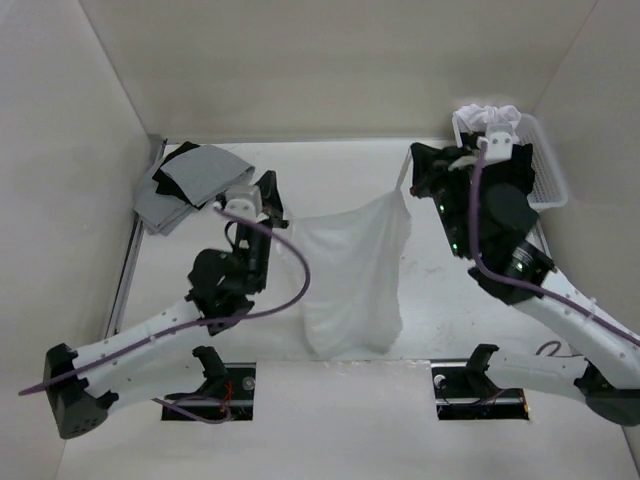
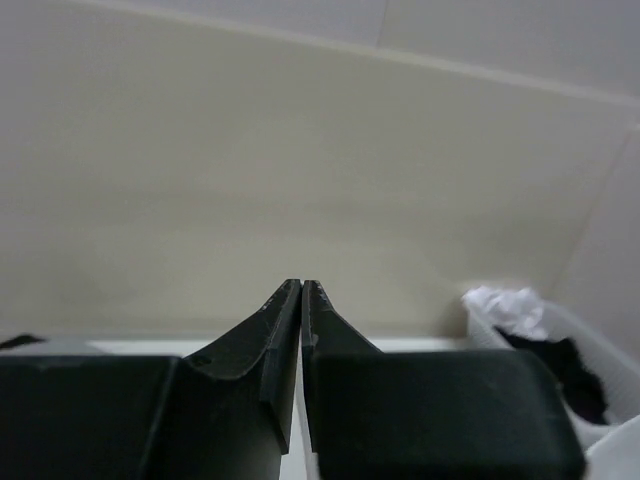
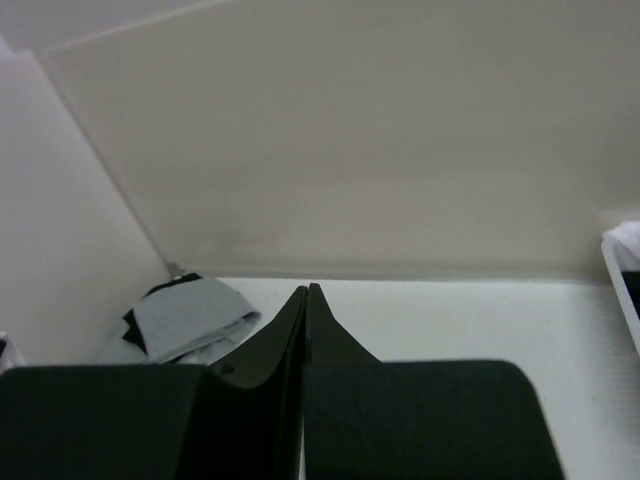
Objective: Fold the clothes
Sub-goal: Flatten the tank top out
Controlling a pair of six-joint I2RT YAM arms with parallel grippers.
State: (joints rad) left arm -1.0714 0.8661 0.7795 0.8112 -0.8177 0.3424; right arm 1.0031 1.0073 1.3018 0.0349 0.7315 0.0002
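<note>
The clothes [image 1: 350,280], a thin white camisole, hang spread in the air between both arms, the lower hem drooping toward the table's near edge. My left gripper [image 1: 277,217] is shut on the top left corner; in the left wrist view its jaws [image 2: 301,283] meet at the tips with a white sliver of fabric low between them. My right gripper [image 1: 414,182] is shut on the top right corner, by a narrow strap. In the right wrist view its jaws [image 3: 307,288] are pressed together with a thin white line at the bottom.
A folded grey and black garment [image 1: 190,180] [image 3: 185,315] lies at the back left corner. A white basket [image 1: 545,170] [image 2: 540,330] holding white and dark cloth stands at the back right, behind the right arm. White walls enclose the table.
</note>
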